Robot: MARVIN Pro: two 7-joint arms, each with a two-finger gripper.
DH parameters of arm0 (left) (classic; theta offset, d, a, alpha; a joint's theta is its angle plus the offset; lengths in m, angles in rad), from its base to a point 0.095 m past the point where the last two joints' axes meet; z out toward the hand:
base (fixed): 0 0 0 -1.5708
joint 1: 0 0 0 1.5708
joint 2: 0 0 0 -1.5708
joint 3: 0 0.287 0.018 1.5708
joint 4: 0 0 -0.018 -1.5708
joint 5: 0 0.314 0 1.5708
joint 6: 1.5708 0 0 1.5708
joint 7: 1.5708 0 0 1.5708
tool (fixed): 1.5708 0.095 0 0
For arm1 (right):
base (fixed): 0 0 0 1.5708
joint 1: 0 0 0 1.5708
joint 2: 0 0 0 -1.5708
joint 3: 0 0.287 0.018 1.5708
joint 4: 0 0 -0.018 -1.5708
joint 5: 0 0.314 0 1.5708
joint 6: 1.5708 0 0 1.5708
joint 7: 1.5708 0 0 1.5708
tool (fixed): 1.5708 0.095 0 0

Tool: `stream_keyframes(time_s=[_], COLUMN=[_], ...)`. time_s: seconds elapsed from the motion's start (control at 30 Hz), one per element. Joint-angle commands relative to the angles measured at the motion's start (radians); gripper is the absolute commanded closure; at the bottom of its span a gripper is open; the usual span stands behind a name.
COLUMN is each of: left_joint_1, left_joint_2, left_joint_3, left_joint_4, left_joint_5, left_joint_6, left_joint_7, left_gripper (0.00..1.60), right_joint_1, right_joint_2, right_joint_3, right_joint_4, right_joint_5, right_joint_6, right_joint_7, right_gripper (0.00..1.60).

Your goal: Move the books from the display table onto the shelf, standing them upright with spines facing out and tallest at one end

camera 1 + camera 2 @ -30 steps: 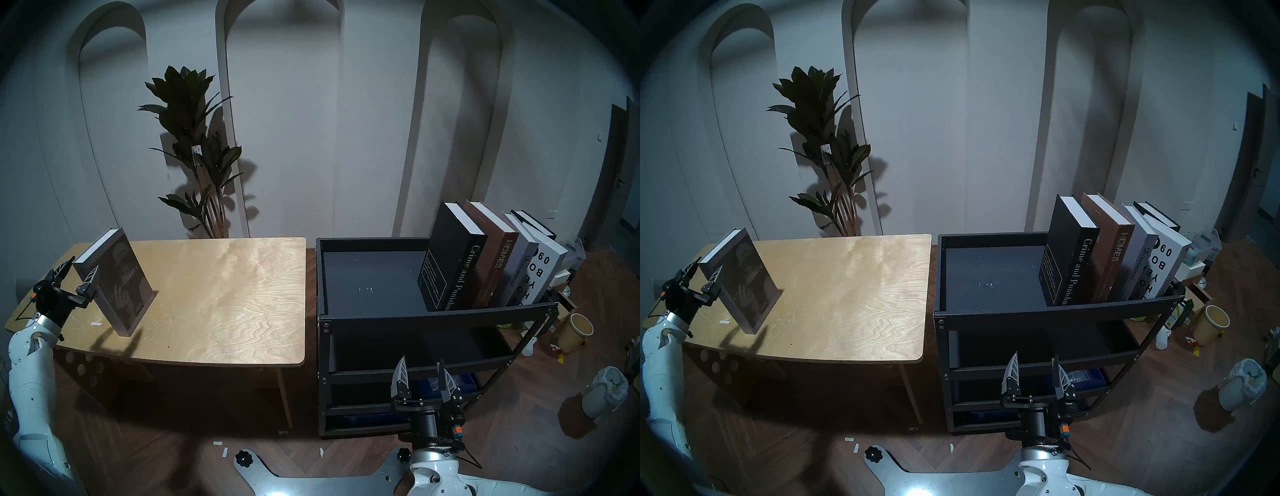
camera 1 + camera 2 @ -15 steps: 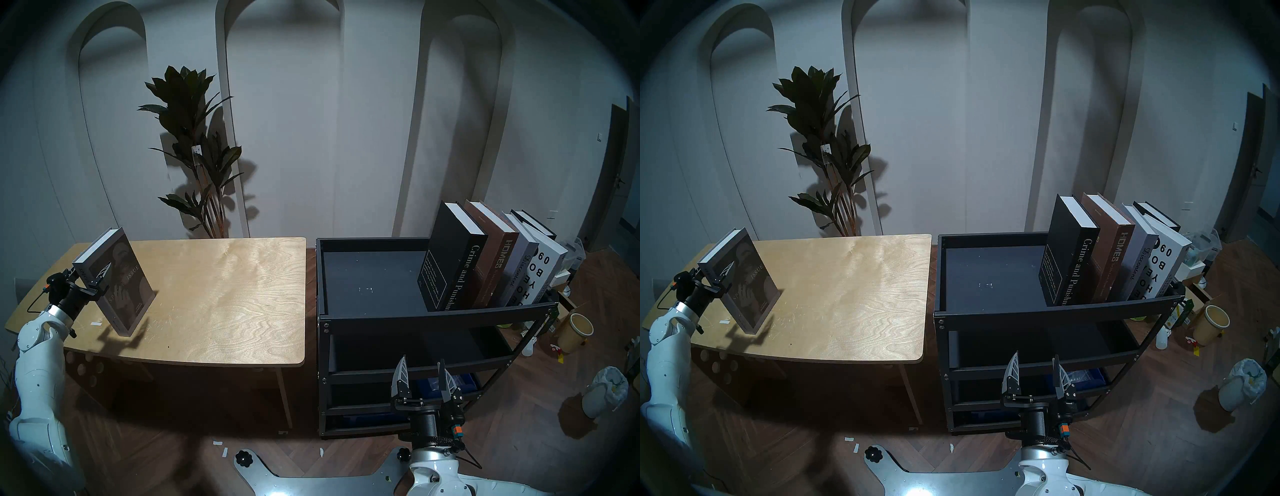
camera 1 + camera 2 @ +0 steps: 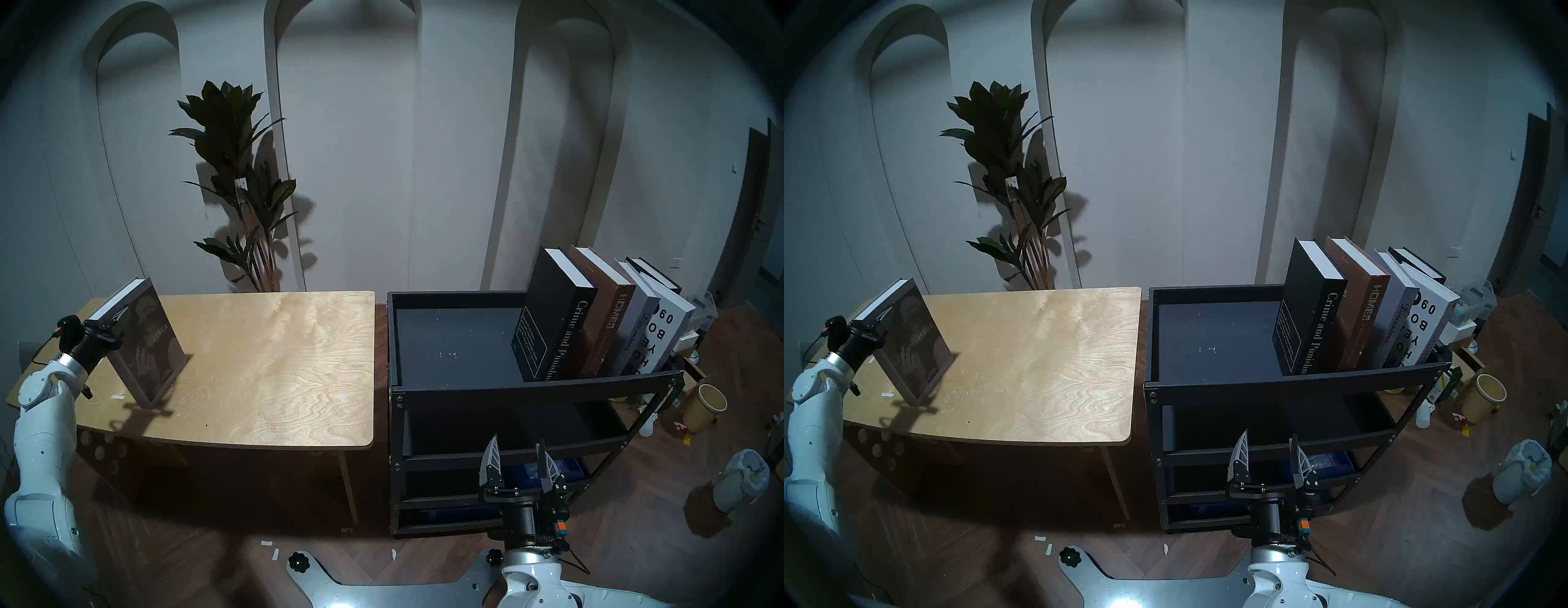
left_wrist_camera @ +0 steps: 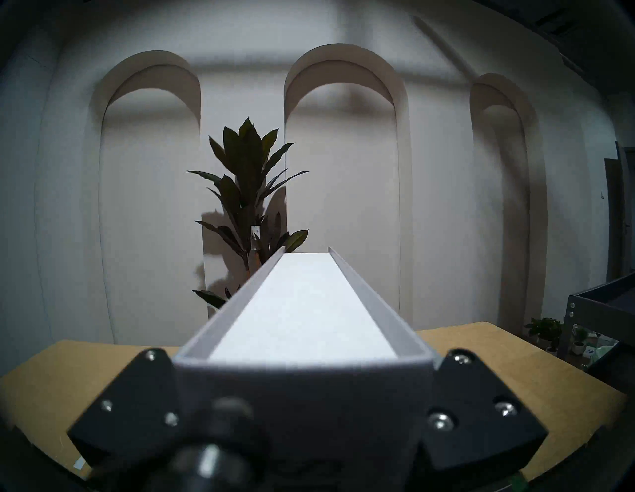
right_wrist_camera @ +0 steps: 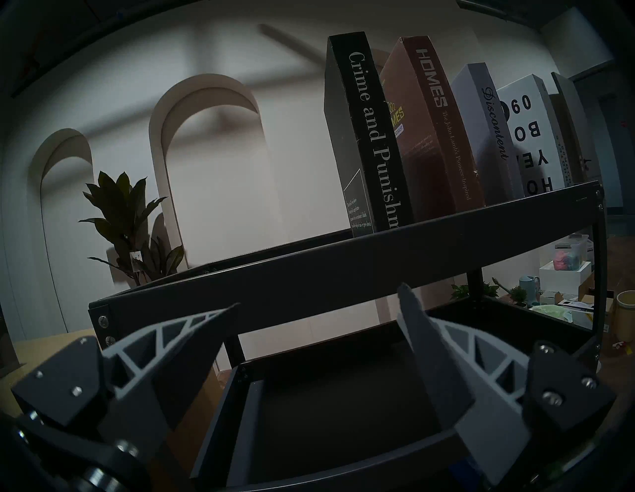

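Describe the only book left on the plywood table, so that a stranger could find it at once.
Start at the wide light plywood table left of the black metal rack. Near its left end one grey hardcover "Special Issue" book stands upright, a portrait on its cover. Unlike the five books on the rack, it stands alone, with the left gripper straddling its spine, jaws on either side.

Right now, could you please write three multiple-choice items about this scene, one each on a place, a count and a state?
1. Where does the grey Special Issue book stand?
A. plywood table
B. black shelf
C. floor

2. How many books stand on the shelf's top tray?
A. three
B. five
C. seven

3. How is the right gripper?
A. shut on a book
B. open, holding nothing
C. out of view

Key: 1 A, its bottom edge rests on the table's left end; 2 B, five spines show; 3 B, its fingers stand apart with nothing between.
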Motion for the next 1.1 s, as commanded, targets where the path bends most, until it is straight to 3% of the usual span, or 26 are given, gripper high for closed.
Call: stream_keyframes(time_s=[0.0, 0.13, 0.43, 0.8, 1.07], left_joint_1=[0.065, 0.077, -0.044, -0.131, -0.142], left_joint_2=[-0.025, -0.033, -0.048, -0.074, -0.125], left_joint_3=[-0.039, -0.045, -0.017, 0.076, 0.166], left_joint_4=[-0.082, -0.154, -0.264, -0.401, -0.506], left_joint_5=[-0.037, -0.041, -0.084, -0.115, -0.116], left_joint_6=[0.081, 0.111, 0.122, 0.114, 0.139], left_joint_7=[0.016, 0.029, -0.009, -0.092, -0.096], left_gripper=[1.6, 1.6, 1.6, 1.6, 1.6], right_joint_1=[0.002, 0.002, 0.003, 0.004, 0.005], right_joint_2=[-0.001, -0.002, -0.005, -0.007, -0.009], right_joint_3=[0.003, 0.003, 0.002, 0.002, 0.002], right_joint_4=[-0.016, -0.015, -0.009, -0.004, -0.001], right_joint_5=[-0.006, -0.006, -0.004, -0.003, -0.003], right_joint_6=[-0.003, -0.003, -0.002, -0.002, -0.002], right_joint_7=[-0.001, -0.001, 0.001, 0.001, 0.001], right_gripper=[0.0, 0.0, 0.0, 0.0, 0.0])
